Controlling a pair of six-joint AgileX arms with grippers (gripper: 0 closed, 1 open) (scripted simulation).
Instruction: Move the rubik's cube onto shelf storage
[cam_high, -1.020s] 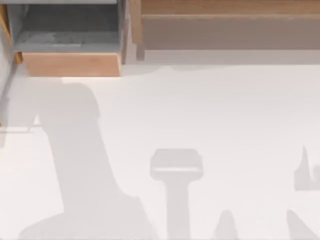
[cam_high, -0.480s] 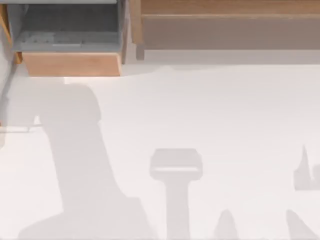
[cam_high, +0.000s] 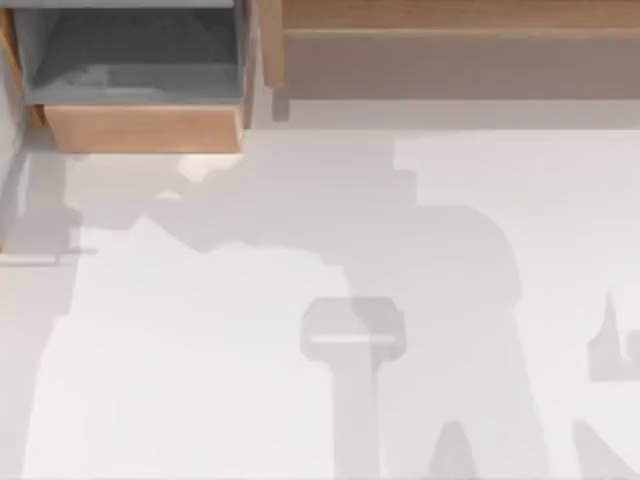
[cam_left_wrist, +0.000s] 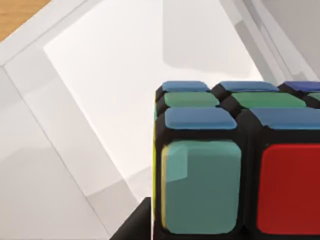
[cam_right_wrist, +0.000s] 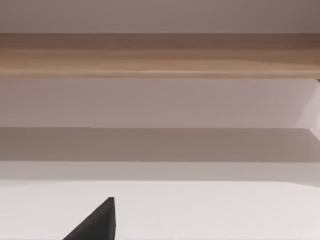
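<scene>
One cube, close under the left wrist camera

One small rubik's cube (cam_left_wrist: 235, 165) of glossy blue, green, teal and red stickers on a black grid sits in the lower right of the left wrist view, with pale white surface behind it and a sliver of wood in that frame's upper left. A dark shape at the bottom edge beside the cube may be part of the left gripper; whether its fingers are apart or closed on the cube cannot be told.

The long light-brown wooden shelf storage (cam_high: 450, 60) with its taupe-grey front runs along the upper right of the top view. Just beside it, in the upper left, stands a smaller grey-lined box with a light wood front (cam_high: 140, 125). Broad arm shadows cross the white table (cam_high: 560, 200) below them.

The right wrist view looks at the shelf's wooden board and grey face — one dark fingertip (cam_right_wrist: 97, 222) pokes in at the lower edge, so the right gripper's state cannot be told either.

Judging by its look, the cube is light, rigid and smooth-faced; the stickers could be slippery. Two opposite flat faces, gripped squarely at mid-height, seem the safest hold — a corner grip would likely let it twist.
</scene>
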